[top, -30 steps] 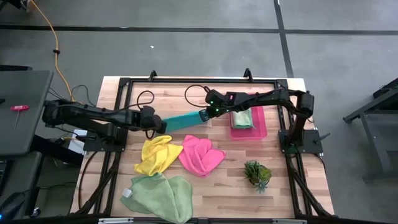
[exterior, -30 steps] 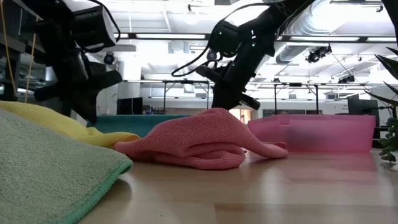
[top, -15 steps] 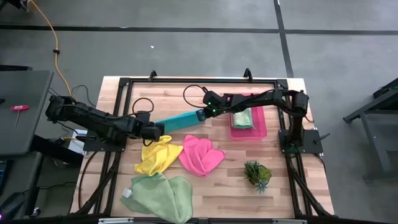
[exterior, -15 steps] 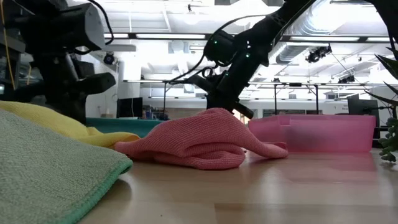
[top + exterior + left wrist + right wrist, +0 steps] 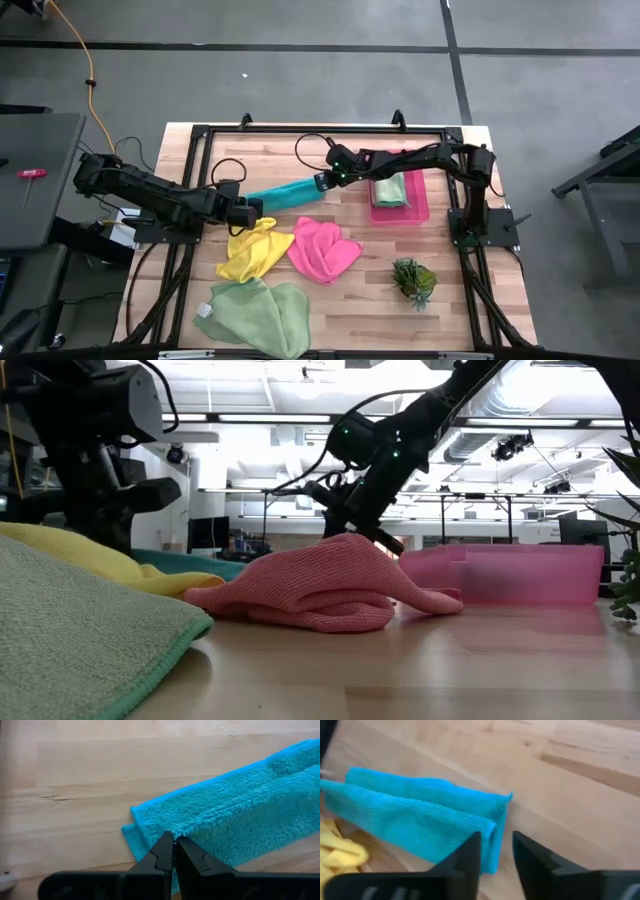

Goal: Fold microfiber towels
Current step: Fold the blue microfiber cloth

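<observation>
While the teal towel [image 5: 287,191] lies folded into a long narrow strip across the back middle of the bench [image 5: 350,300], one hand sits at each end of it. Left hand [image 5: 252,205] is at the strip's left end, fingers [image 5: 164,854] pressed together with no gap, tips right at the towel's corner edge; can't tell if any cloth is pinched between them. Right hand [image 5: 322,181] is at the strip's right end, fingers [image 5: 468,857] slightly apart, a small gap, nothing held, tips just short of the folded edge. Strip runs at a slant, right end farther back than left.

Yellow towel [image 5: 252,247] is bunched just in front of the teal strip's left end, near the left hand. Pink towel [image 5: 322,248] is crumpled right beside the yellow one, touching or nearly so; in the low view it is a rumpled mound [image 5: 325,593] mid-bench. Green towel [image 5: 255,310] is spread loosely at the front left of the bench, just in front of the yellow one. Second green towel [image 5: 391,189] lies folded inside the pink tray [image 5: 419,208], at the back right, just beside the right hand's arm. Small plant [image 5: 413,279] stands front right, well apart from the towels.
</observation>
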Robot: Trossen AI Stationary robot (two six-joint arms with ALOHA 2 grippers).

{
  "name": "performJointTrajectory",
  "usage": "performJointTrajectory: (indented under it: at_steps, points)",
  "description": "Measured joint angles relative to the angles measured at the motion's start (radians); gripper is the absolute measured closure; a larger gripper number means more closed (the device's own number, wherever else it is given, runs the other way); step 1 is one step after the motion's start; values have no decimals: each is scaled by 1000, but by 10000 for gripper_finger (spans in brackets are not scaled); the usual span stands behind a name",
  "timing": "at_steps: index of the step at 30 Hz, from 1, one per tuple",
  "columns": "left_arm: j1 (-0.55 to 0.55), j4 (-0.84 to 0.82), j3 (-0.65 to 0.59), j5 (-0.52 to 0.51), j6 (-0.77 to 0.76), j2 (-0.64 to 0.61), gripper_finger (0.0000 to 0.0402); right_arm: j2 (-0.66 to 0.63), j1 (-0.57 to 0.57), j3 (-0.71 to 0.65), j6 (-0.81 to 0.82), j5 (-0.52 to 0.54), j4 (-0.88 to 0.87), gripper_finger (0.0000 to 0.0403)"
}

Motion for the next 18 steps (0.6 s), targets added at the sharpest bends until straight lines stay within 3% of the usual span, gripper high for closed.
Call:
performJointTrajectory:
  at_steps: [8,18]
  points:
    - [11,-19,0,-32,38,0,390,-17,-30,0,-26,-4,38,198]
    - [116,-111,0,-66,38,0,313,-23,-30,0,-28,-34,38,187]
